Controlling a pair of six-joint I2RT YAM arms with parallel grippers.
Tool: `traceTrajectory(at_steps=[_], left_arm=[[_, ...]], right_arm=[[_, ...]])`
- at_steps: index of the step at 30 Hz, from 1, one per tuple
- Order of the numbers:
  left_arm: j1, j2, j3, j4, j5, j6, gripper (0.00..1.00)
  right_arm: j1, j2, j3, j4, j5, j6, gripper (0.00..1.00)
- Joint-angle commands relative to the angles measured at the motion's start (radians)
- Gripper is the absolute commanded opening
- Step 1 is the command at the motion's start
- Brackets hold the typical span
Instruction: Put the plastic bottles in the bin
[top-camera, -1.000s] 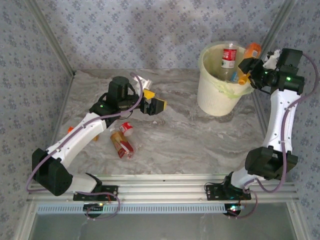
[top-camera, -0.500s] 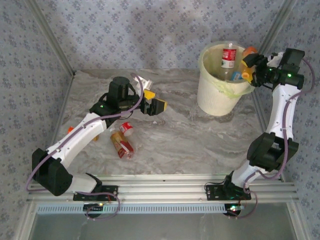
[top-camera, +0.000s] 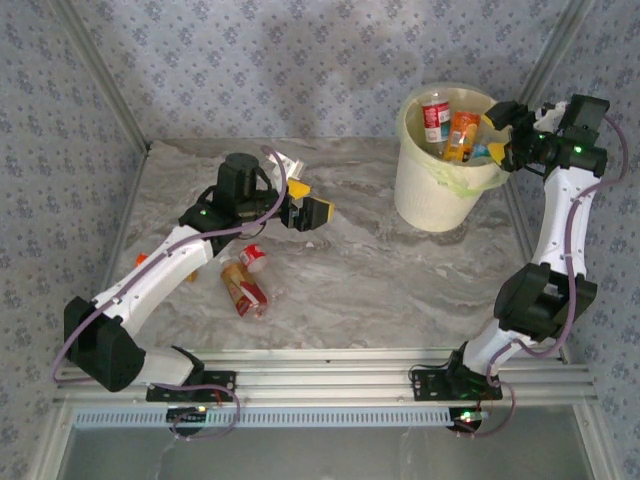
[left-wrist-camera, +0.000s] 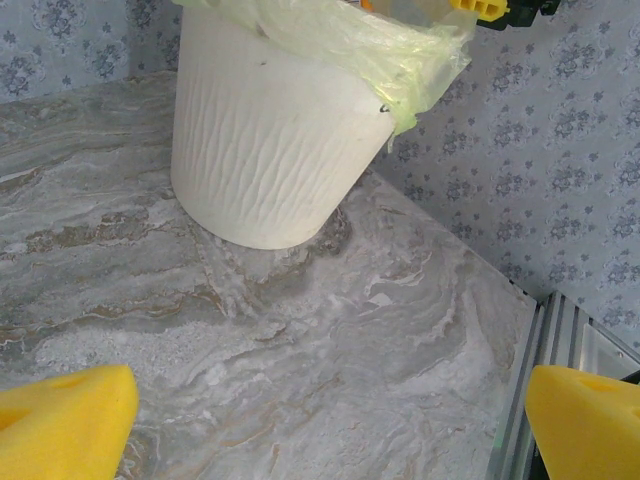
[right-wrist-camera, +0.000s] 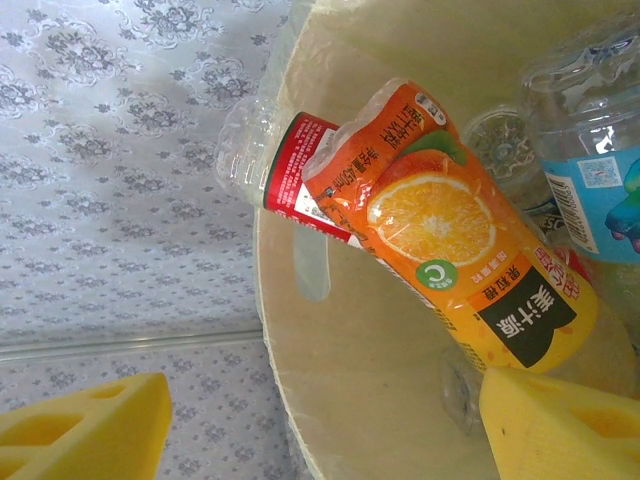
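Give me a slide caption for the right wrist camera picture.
Orange juice bottle inside the bin, in front of the open right hand.

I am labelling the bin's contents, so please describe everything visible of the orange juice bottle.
The orange juice bottle is plastic, wrapped in a glossy orange label showing a sliced orange, a green leaf and a black panel with white characters. It lies tilted inside the bin, seemingly resting on a clear bottle with a red label; a blue-labelled clear bottle lies beside it. I cannot make out its cap.
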Motion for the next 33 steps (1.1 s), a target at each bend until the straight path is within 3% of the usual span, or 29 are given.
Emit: traceTrajectory(at_steps=[1, 9, 16, 24, 33], left_arm=[[-0.006, -0.037, 0.006, -0.015, -0.015, 0.023, 1.0], [-0.005, -0.05, 0.017, -0.059, -0.121, 0.035, 1.0], [-0.004, -0.06, 0.062, -0.194, -0.327, -0.018, 1.0], [0.025, -0.113, 0.018, -0.388, -0.524, -0.239, 1.0], [0.145, -0.067, 0.023, -0.626, -0.567, -0.423, 1.0]], right_arm=[[-0.007, -0.054, 0.038, -0.068, 0.025, -0.064, 0.83], [0.045, -0.226, -0.03, -0.138, 0.139, -0.234, 0.83], [0.175, -0.468, -0.252, -0.113, 0.203, -0.353, 0.84], [0.446, -0.67, -0.459, -0.104, 0.266, -0.403, 0.89], [0.746, -0.762, -0.726, -0.01, 0.347, -0.351, 0.95]])
